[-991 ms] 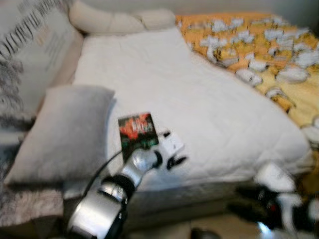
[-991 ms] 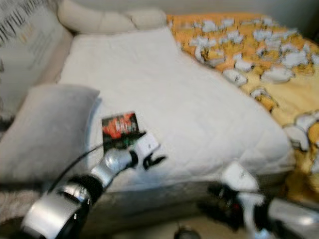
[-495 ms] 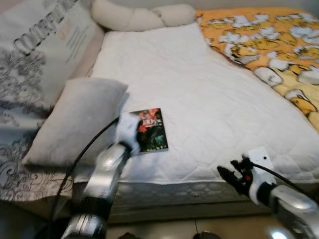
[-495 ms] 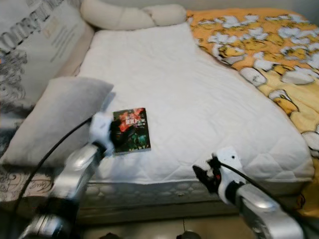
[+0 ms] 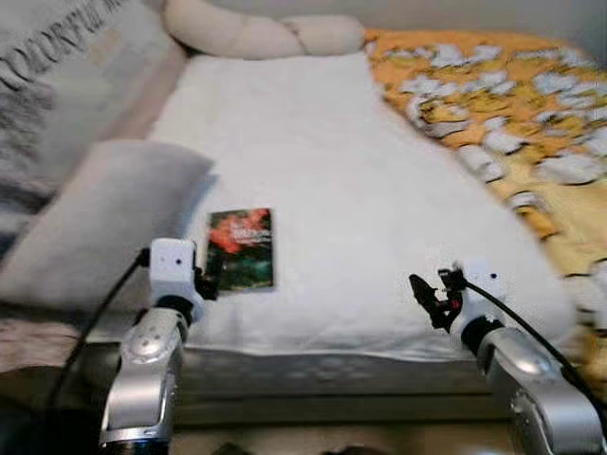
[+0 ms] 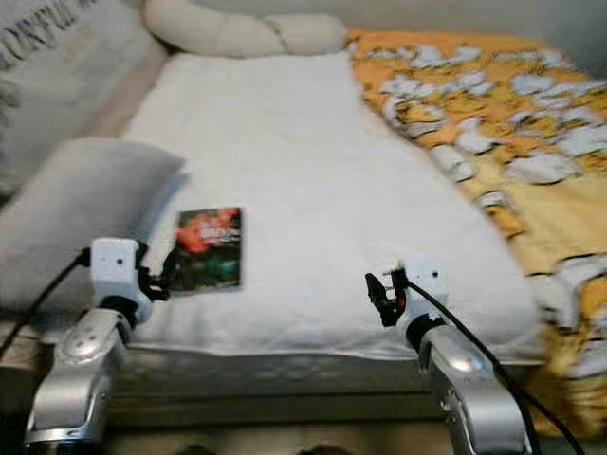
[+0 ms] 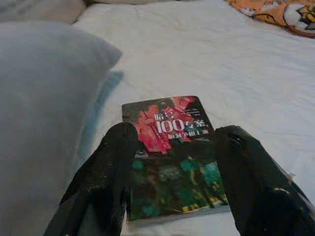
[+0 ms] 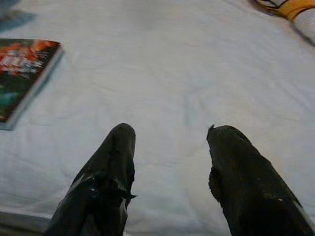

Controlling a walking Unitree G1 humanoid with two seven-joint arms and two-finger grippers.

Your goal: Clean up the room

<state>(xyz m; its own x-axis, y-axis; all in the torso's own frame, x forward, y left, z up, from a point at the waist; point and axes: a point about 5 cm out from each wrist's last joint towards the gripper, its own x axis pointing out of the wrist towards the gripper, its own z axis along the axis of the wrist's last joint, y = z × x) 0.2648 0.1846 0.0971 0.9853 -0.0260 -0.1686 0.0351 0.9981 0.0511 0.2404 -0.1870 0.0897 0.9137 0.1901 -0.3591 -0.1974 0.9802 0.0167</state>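
Note:
A book [image 5: 241, 249] with a red and green cover lies flat on the white bed [image 5: 313, 161], close to the near edge beside a grey pillow [image 5: 100, 223]. My left gripper [image 5: 202, 282] hovers at the book's near left corner, open, and in the left wrist view its two fingers [image 7: 110, 167] frame the book [image 7: 174, 157] without touching it. My right gripper [image 5: 424, 296] is open over the bare sheet near the bed's front edge, well to the right of the book [image 8: 22, 73].
An orange patterned duvet [image 5: 503, 104] covers the bed's right side. A long cream bolster [image 5: 261, 33] lies across the head. A printed cushion [image 5: 57, 85] leans at the far left. The bed's front edge [image 5: 332, 365] is just below both grippers.
The camera has shifted and blurred. My left arm has drawn back from over the book to its near left corner. My right gripper has risen slightly over the sheet.

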